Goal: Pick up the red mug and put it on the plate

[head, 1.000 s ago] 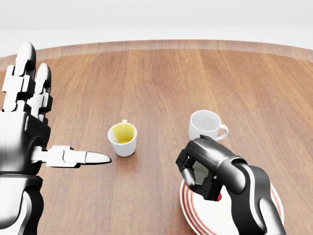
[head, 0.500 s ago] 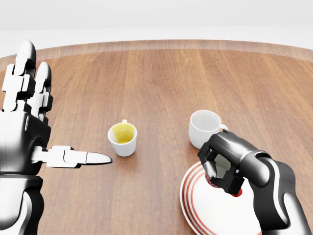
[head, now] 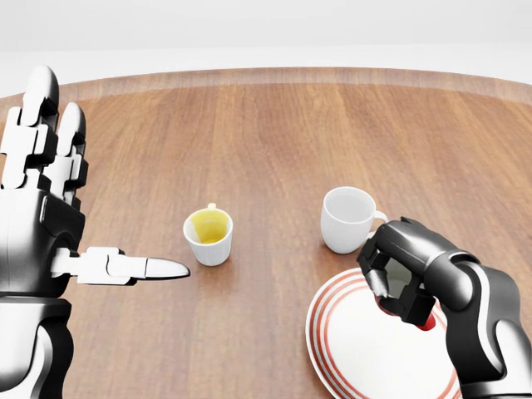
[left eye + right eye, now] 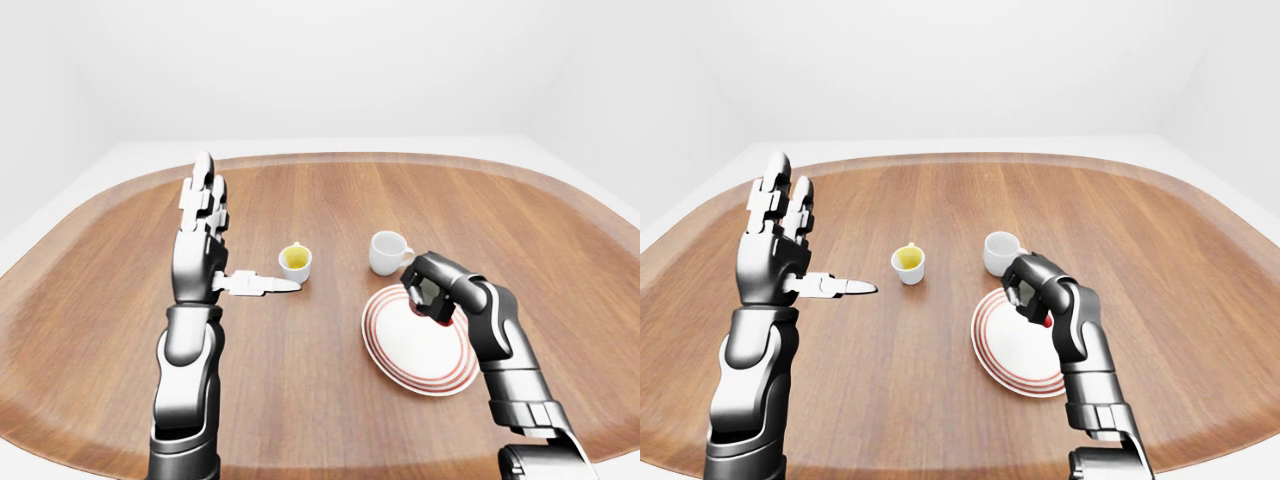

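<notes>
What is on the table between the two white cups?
Nothing: in the head view only bare wood lies between the yellow-lined cup and the plain white cup.

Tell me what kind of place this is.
Probably a bare simulated test room, not a real kitchen: plain white walls surround one wooden table with rounded corners. On it are only a red-ringed plate, a white mug and a yellow-lined cup, with the right hand over the plate.

Rounded wooden table (image 4: 330, 190) — white cup (image 3: 347, 218), yellow-lined cup (image 3: 209, 235), red-ringed plate (image 3: 349, 353) on top
</notes>
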Available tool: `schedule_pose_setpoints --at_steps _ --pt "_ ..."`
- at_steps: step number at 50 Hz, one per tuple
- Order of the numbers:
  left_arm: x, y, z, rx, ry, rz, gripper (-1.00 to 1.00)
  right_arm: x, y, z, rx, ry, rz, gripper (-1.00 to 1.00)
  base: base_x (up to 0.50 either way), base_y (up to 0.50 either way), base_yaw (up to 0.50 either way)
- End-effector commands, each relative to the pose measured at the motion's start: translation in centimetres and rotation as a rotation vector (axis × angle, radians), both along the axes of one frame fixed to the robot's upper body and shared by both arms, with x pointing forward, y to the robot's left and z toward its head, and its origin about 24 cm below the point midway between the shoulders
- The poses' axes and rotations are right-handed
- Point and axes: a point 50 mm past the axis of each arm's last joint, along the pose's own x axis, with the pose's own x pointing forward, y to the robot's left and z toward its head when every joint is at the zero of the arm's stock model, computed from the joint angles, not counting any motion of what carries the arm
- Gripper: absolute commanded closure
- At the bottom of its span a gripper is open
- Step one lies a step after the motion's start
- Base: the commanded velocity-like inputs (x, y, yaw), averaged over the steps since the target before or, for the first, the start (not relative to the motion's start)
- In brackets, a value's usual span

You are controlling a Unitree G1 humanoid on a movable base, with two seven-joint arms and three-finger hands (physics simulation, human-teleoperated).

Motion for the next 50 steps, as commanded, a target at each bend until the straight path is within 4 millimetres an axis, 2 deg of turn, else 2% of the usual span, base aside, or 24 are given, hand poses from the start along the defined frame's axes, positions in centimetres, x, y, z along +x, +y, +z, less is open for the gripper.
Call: schedule_pose_setpoints --at_steps 1,12,23,30,41,50 --pt "-0.1 0.0 0.2 0.0 -0.009 -0.001 -1.0 0.3 -0.2 -0.3 0.001 0.022 -0.003 1.0 0.0 0.0 0.0" --pt "-0.1 -0.1 0.4 0.002 -0.017 -0.002 -1.0 0.2 0.2 -1.9 0.031 0.086 0.001 1.0 0.0 0.0 0.0" --pt "-0.3 0.0 0.6 0.002 -0.027 -0.001 -1.0 0.1 1.0 -2.5 0.058 0.11 0.02 1.0 0.0 0.0 0.0" --pt "-0.3 0.0 0.5 0.002 -0.024 0.001 -1.0 -0.2 0.6 -3.5 0.071 0.15 0.007 1.0 0.0 0.0 0.0" --pt "-0.3 -0.1 0.6 0.002 -0.028 -0.002 -1.0 -0.7 -0.8 -2.6 0.023 0.107 -0.021 1.0 0.0 0.0 0.0" --pt "-0.5 -0.2 0.6 0.002 -0.031 -0.005 -1.0 -0.8 -1.8 -2.8 0.021 0.119 -0.051 1.0 0.0 0.0 0.0"
